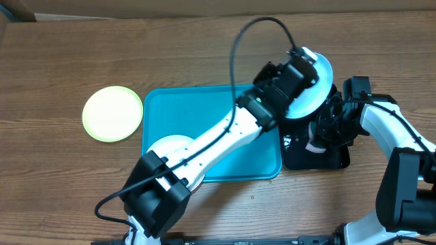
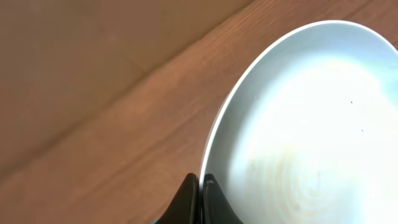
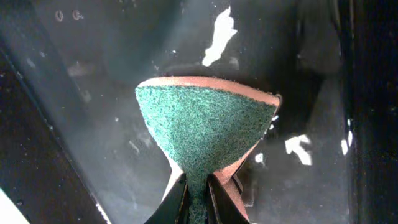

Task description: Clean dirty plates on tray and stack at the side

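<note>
Left fingers [image 2: 185, 202]: pressed together on the rim of the pale blue plate [image 2: 311, 124], lifted beside the turquoise tray [image 1: 177, 112].
Right fingers [image 3: 173, 205]: pinching a folded green sponge [image 3: 205, 124] over the black tray [image 3: 74, 93].
White plate [image 1: 170, 144]: on the turquoise tray, near corner, partly hidden by the left arm.
Yellow-green plate [image 1: 112, 113]: flat on the table [image 1: 54, 54], just left of the turquoise tray, not touching.

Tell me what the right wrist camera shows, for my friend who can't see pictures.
The right gripper pinches a green scrubbing sponge with a pinkish back, folded so it fans out like a cone. Behind it is the shiny black tray, with bright glints on it.
</note>
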